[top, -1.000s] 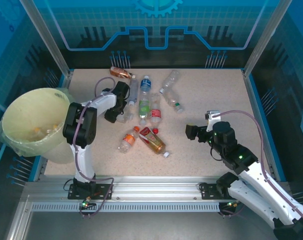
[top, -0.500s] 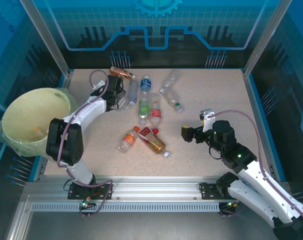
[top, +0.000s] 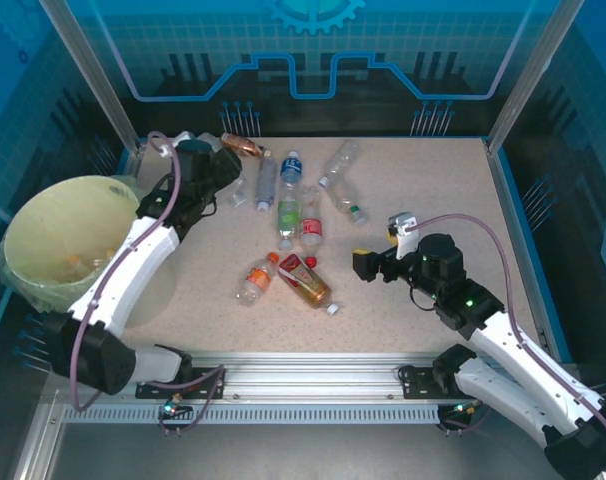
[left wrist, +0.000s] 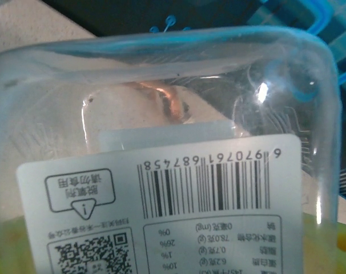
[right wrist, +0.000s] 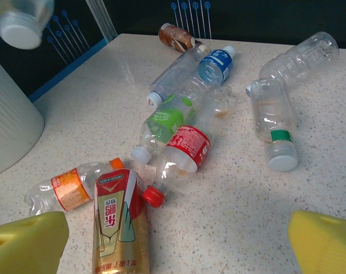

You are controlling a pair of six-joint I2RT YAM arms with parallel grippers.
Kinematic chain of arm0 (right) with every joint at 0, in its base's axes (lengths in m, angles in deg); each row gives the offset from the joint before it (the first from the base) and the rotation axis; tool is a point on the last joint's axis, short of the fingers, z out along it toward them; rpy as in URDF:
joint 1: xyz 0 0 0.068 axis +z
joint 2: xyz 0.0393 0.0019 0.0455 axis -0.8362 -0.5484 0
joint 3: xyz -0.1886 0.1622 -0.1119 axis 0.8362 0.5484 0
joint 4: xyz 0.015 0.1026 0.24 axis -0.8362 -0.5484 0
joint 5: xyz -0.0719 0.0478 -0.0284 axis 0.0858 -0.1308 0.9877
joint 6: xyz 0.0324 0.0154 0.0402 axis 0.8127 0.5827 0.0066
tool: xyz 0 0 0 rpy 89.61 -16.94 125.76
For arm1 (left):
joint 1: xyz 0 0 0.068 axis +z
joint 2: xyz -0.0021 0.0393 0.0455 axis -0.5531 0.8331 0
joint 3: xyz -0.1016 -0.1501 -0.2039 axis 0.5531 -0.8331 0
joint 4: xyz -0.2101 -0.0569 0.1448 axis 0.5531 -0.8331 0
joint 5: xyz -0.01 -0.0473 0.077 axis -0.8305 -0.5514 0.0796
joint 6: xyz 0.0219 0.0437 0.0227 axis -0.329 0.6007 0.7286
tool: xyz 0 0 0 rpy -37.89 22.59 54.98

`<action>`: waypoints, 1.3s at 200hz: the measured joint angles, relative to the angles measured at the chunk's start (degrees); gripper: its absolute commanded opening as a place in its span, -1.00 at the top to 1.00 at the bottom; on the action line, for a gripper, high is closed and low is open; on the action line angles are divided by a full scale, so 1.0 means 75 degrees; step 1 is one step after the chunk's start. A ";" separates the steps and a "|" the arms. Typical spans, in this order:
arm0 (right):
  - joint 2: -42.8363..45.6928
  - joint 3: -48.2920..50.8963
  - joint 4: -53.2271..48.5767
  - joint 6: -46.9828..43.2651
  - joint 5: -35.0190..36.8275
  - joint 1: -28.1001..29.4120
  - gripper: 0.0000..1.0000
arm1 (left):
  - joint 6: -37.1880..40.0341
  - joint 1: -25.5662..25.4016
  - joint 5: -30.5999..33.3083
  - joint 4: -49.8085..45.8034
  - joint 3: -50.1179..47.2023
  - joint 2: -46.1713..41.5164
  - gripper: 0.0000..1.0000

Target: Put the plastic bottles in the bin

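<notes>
Left gripper (top: 193, 158) clamped on a clear bottle (left wrist: 173, 114) by the bin (top: 43, 220); right gripper (top: 366, 266) spread over the table (top: 423, 180).
Far left, the bin stands at the table's left edge. Just right of its rim, my left gripper is raised over the far-left corner and pinches the clear bottle by its body, with the white barcode label (left wrist: 161, 205) close against my wrist camera. Mid-table the other plastic bottles (top: 288, 212) lie scattered on their sides, several touching. To the right, my right gripper hovers well above the table, its yellow fingers (right wrist: 30, 242) wide apart and well short of the nearest bottle.
</notes>
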State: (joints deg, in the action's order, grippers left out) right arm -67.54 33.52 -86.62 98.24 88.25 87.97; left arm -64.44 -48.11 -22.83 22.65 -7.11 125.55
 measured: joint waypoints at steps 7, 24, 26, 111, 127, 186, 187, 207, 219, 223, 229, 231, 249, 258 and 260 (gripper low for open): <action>-0.0047 0.0000 0.0073 -0.0003 -0.0020 -0.0003 -0.99 | 0.0146 0.0000 -0.0038 -0.0052 0.0067 -0.0204 -0.14; -0.0149 -0.0003 0.0204 0.0000 -0.0073 -0.0006 -0.99 | 0.0458 0.0000 -0.0052 -0.0163 0.0195 -0.0775 -0.14; -0.0163 -0.0003 0.0224 0.0000 -0.0085 -0.0006 -0.99 | 0.0513 0.0000 -0.0055 -0.0175 0.0213 -0.0860 -0.14; -0.0627 -0.0029 0.0577 0.0000 -0.0268 -0.0006 -0.99 | 0.1734 0.0058 0.1443 -0.1061 0.1230 -0.2433 -0.14; -0.0694 -0.0061 0.0580 0.0003 -0.0315 -0.0006 -1.00 | 0.1821 0.0178 0.1976 -0.1288 0.1230 -0.2512 -0.15; -0.0915 -0.0163 0.0656 0.0000 -0.0388 0.0000 -0.99 | 0.1941 0.1413 0.3267 -0.2323 0.1233 -0.2521 -0.15; -0.0921 -0.0166 0.0659 0.0000 -0.0388 0.0000 -0.99 | 0.1935 0.1469 0.3284 -0.2352 0.1233 -0.2521 -0.15; -0.1011 -0.0236 0.0676 0.0000 -0.0425 0.0000 -0.99 | 0.1923 0.2090 0.3383 -0.2699 0.1221 -0.2559 -0.16; -0.1058 -0.0265 0.0685 -0.0006 -0.0446 0.0000 -1.00 | 0.1903 0.2398 0.3401 -0.2859 0.1157 -0.2643 -0.16; -0.1075 -0.0277 0.0691 -0.0015 -0.0455 0.0000 -0.99 | 0.1891 0.2498 0.3398 -0.2920 0.1134 -0.2675 -0.16; -0.1102 -0.0291 0.0697 -0.0023 -0.0481 0.0000 -0.99 | 0.1862 0.2620 0.3398 -0.3005 0.1099 -0.2719 -0.17; -0.1113 -0.0297 0.0699 -0.0026 -0.0487 0.0000 -0.99 | 0.1859 0.2661 0.3401 -0.3040 0.1087 -0.2734 -0.17; -0.1207 -0.0326 0.0723 -0.0029 -0.0542 0.0015 -0.99 | 0.1749 0.2984 0.3392 -0.3319 0.0988 -0.2804 -0.17; -0.1271 -0.0335 0.0731 -0.0035 -0.0562 0.0029 -0.99 | 0.1719 0.3118 0.3386 -0.3459 0.0930 -0.2806 -0.17; -0.1288 -0.0338 0.0734 -0.0038 -0.0568 0.0032 -0.99 | 0.1714 0.3153 0.3389 -0.3491 0.0918 -0.2806 -0.17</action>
State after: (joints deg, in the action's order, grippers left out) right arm -77.20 30.99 -81.11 97.95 83.99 88.21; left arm -51.58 -24.46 2.59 -3.54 -0.23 104.50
